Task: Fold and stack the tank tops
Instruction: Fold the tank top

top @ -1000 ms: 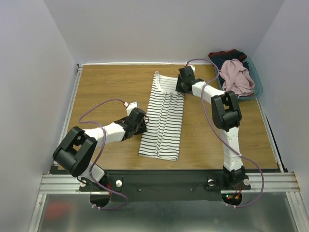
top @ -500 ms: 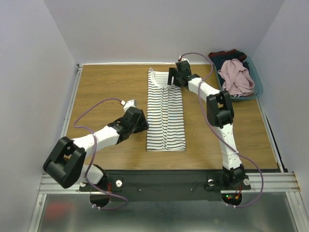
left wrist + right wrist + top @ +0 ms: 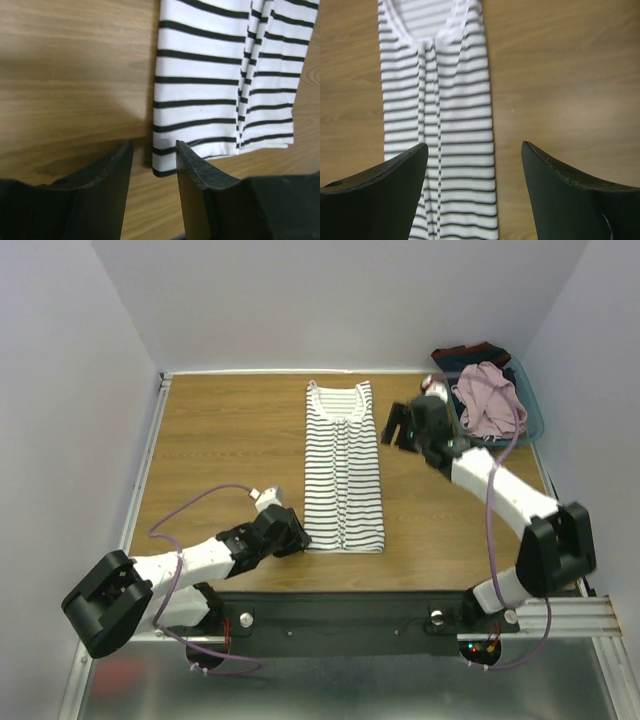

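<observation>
The striped top (image 3: 344,470) lies as a long narrow strip mid-worktop (image 3: 220,440); the pink top (image 3: 488,400) sits in the bin (image 3: 535,425). The left tool (image 3: 154,150), at the near hem corner, and the right tool (image 3: 474,150), beside the neckline, both gape empty. Pinching one layer only (easy there) would unfold it.

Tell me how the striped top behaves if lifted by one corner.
Probably floppy: the striped tank top lies flat in thin folded layers, so a lifted corner would likely drape and unfold. Pushed on the wooden table, it may bunch rather than slide.
</observation>
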